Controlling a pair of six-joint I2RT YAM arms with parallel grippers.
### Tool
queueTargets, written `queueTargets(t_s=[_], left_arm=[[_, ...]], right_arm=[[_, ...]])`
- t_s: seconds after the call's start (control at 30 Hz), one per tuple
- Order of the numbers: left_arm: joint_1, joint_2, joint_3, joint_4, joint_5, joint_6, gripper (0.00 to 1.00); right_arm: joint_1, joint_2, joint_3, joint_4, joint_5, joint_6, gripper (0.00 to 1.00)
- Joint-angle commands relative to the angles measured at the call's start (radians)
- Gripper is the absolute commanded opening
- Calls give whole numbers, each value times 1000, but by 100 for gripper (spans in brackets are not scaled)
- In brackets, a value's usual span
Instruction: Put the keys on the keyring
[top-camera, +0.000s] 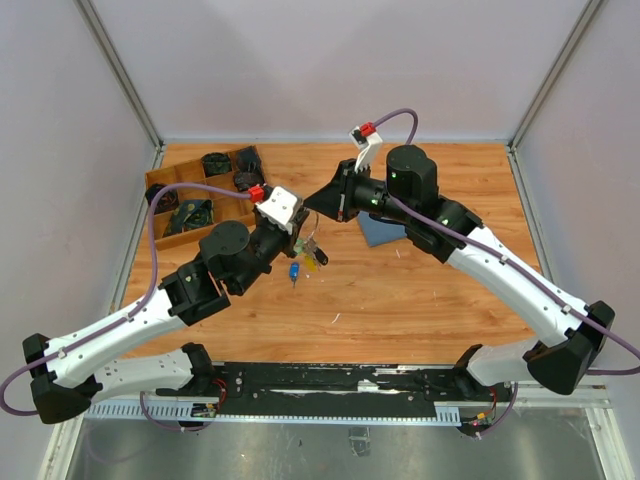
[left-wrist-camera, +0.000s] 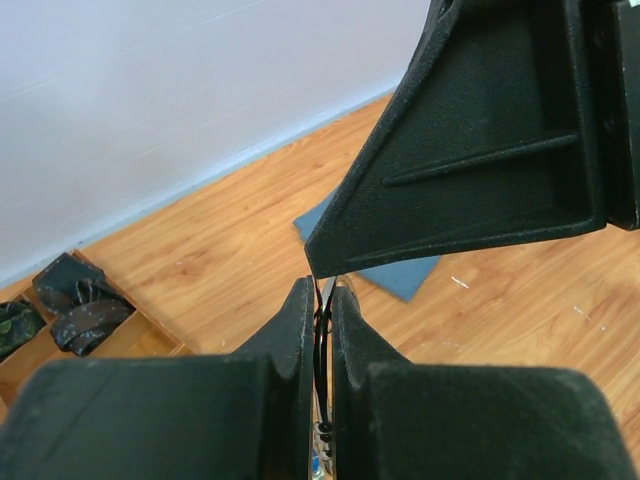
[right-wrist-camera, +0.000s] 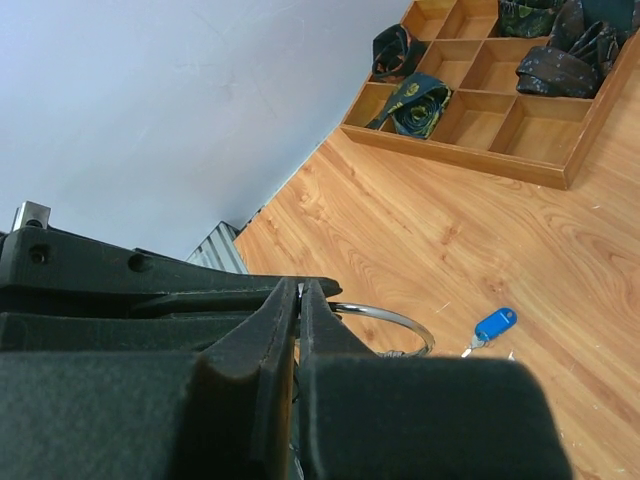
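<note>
Both arms meet over the counter (top-camera: 420, 300), a little left of centre, and the keyring (right-wrist-camera: 386, 316) is held up between them. The right tool (right-wrist-camera: 299, 300) has its two fingers pressed together on the thin silver wire, and in its wrist view a bare arc of the ring curves out to the right of them. The left tool (left-wrist-camera: 322, 305) reaches in from the near left and is likewise all but closed, with a thin dark line of wire in the narrow slit between its fingers. The right tool's black body fills the upper right of that view, its tip just above the left fingertips. From above, a small bunch of keys (top-camera: 311, 256) hangs just to the near side of the two tools, a yellow-headed key (top-camera: 314, 263) among them. A blue-headed key (right-wrist-camera: 494, 324) shows at the near-left edge of the bunch, and it is hard to tell whether it hangs from the ring or lies on the wood beneath. A blue pad (top-camera: 380, 232) lies flat on the counter under the right arm, and a wooden tray (right-wrist-camera: 450, 157) of compartments holding dark rolled items sits at the far left
</note>
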Motion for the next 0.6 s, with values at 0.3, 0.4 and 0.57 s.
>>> queueTargets(t_s=[0.3, 0.4, 0.57], left_arm=[[-12, -43, -41, 103, -15, -34, 33], [-14, -42, -40, 105, -13, -36, 33], [-13, -44, -43, 113, -9, -40, 23]], right_arm=[[-10, -48, -16, 111, -54, 17, 1], [-11, -51, -21, 124, -66, 26, 1], [-11, -64, -45, 154, -78, 32, 1]])
